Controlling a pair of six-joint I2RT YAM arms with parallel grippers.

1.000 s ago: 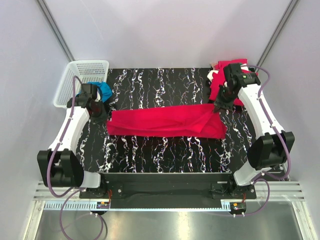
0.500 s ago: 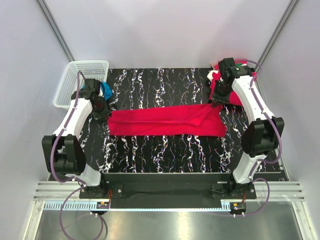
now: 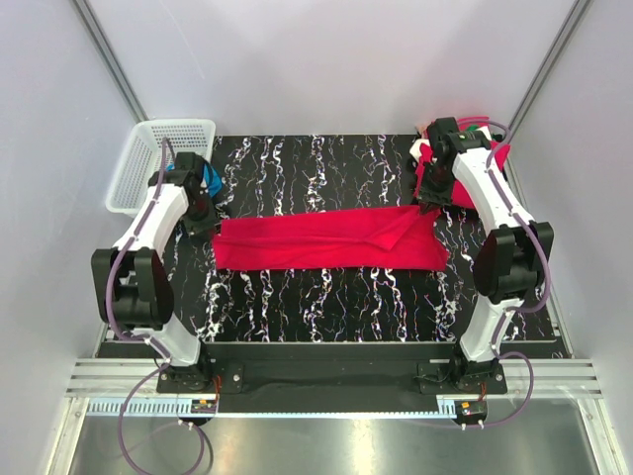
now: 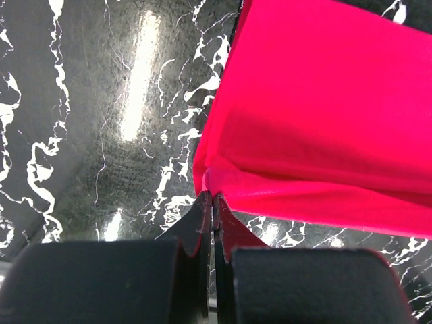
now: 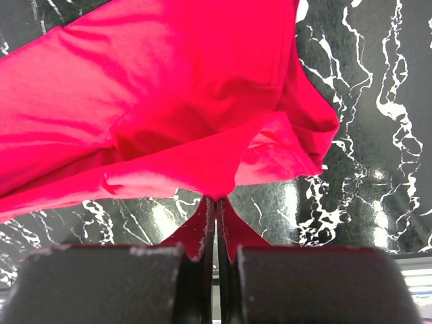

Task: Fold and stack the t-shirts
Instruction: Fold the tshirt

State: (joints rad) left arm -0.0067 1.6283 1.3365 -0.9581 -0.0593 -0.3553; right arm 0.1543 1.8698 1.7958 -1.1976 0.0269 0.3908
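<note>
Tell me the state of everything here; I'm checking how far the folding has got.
Shirt on the table: folded into a long strip, pinched at both ends.
Left gripper: shut on that shirt's left end.
Right gripper: shut on its right end.
Pile of shirts: heaped at the far right.
Basket: upright, far left.

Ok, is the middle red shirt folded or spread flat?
Folded lengthwise: the red shirt lies as a narrow band, left gripper and right gripper pinching its ends.
</note>
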